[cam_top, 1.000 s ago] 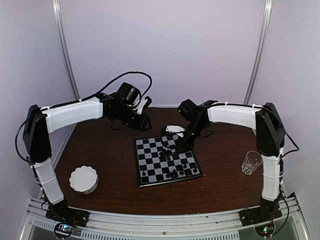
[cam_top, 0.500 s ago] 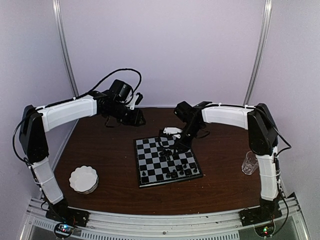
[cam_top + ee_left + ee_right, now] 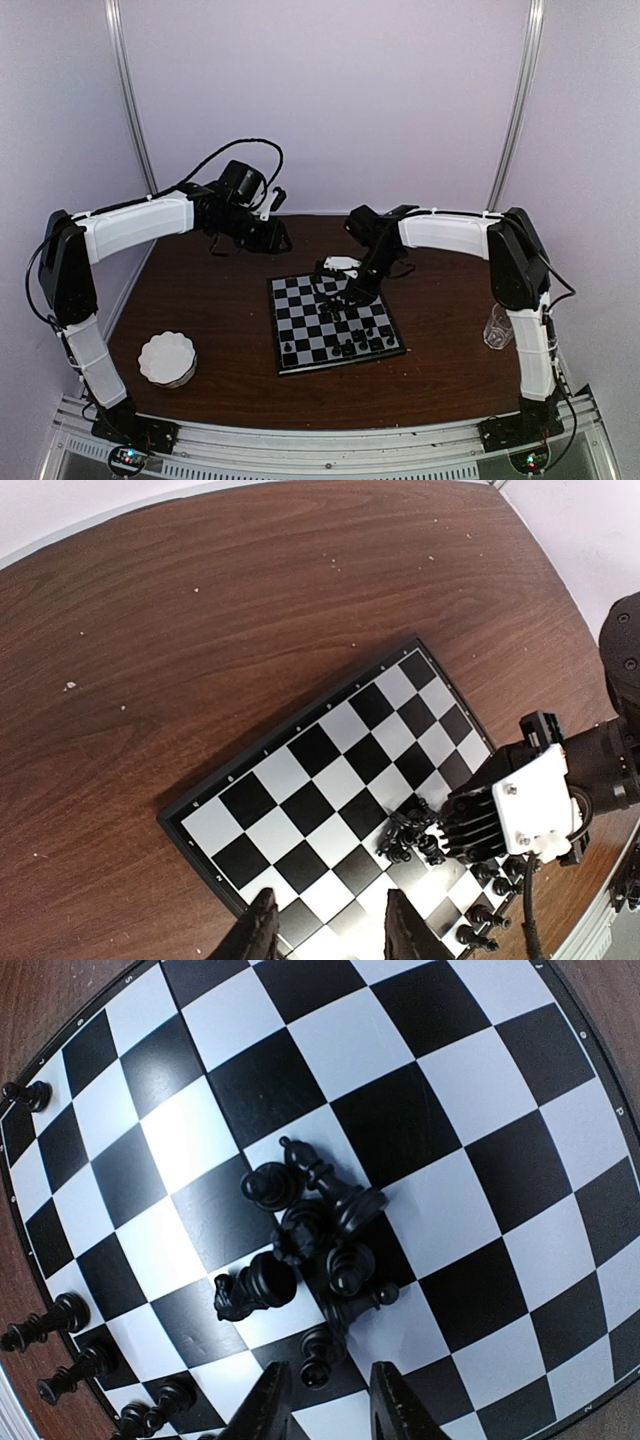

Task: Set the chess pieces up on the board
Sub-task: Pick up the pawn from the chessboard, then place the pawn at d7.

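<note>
The board (image 3: 300, 335) lies mid-table, and also shows in the left wrist view (image 3: 300, 780) and the right wrist view (image 3: 480, 1090). Several black chess pieces lie in a tumbled pile (image 3: 310, 1235) near its middle, which also shows in the left wrist view (image 3: 405, 835). Others stand along the board's edge (image 3: 40, 1332), seen from the top as well (image 3: 355, 347). My right gripper (image 3: 328, 1405) is open just above the pile, with a lying pawn (image 3: 318, 1355) right ahead of its fingertips. From above, the right gripper (image 3: 345, 292) hovers over the board. My left gripper (image 3: 330, 940) is open and empty, high over the board's corner, behind the board in the top view (image 3: 275, 238).
A round white scalloped dish (image 3: 167, 358) sits at the near left of the brown table. A clear glass (image 3: 497, 326) stands at the right, beside the right arm's upright link. The right gripper's white body (image 3: 530, 802) shows in the left wrist view.
My right gripper has shifted left and down over the pile of pieces. My left arm drew back and left a second ago and has since held still.
</note>
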You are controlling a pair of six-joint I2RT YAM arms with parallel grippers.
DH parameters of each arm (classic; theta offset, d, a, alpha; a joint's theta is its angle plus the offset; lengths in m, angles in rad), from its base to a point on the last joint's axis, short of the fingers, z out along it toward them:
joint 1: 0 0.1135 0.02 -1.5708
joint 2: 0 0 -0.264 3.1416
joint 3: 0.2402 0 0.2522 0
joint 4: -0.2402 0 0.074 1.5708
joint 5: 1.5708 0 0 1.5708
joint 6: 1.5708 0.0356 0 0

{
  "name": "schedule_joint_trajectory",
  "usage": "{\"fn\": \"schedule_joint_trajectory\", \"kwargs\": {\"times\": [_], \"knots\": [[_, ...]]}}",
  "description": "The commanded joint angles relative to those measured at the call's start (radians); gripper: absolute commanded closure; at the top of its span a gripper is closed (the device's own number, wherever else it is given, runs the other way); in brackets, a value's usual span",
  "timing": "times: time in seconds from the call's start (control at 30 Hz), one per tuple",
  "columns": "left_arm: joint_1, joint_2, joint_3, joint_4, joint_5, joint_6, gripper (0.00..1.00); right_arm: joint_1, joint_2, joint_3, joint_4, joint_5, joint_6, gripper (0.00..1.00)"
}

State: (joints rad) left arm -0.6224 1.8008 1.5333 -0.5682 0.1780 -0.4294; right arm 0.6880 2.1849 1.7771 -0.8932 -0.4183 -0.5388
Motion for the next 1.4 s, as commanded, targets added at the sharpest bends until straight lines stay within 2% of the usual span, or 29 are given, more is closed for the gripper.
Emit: {"fn": "schedule_joint_trajectory", "kwargs": {"times": [0.0,0.13,0.37,0.7,1.07,1.37], "knots": [[0.006,-0.011,-0.004,0.045,0.015,-0.008,0.63,0.010,0.016,0.036,-0.001,-0.006,0.017,0.72],[0.006,-0.009,-0.004,0.045,0.016,-0.007,0.63,0.013,0.021,0.042,-0.005,-0.009,0.019,0.76],[0.006,-0.008,-0.004,0.046,0.020,-0.008,0.63,0.013,0.019,0.041,-0.013,-0.010,0.020,0.89],[0.006,-0.006,-0.002,0.047,0.025,-0.008,0.63,0.014,-0.026,0.022,-0.020,-0.020,0.025,0.93],[0.007,-0.003,-0.004,0.048,0.031,-0.008,0.63,0.060,-0.217,-0.161,0.065,-0.031,0.002,0.93],[0.006,-0.002,-0.004,0.049,0.036,-0.009,0.63,0.146,-0.182,-0.188,0.070,-0.005,-0.028,0.94]]}}
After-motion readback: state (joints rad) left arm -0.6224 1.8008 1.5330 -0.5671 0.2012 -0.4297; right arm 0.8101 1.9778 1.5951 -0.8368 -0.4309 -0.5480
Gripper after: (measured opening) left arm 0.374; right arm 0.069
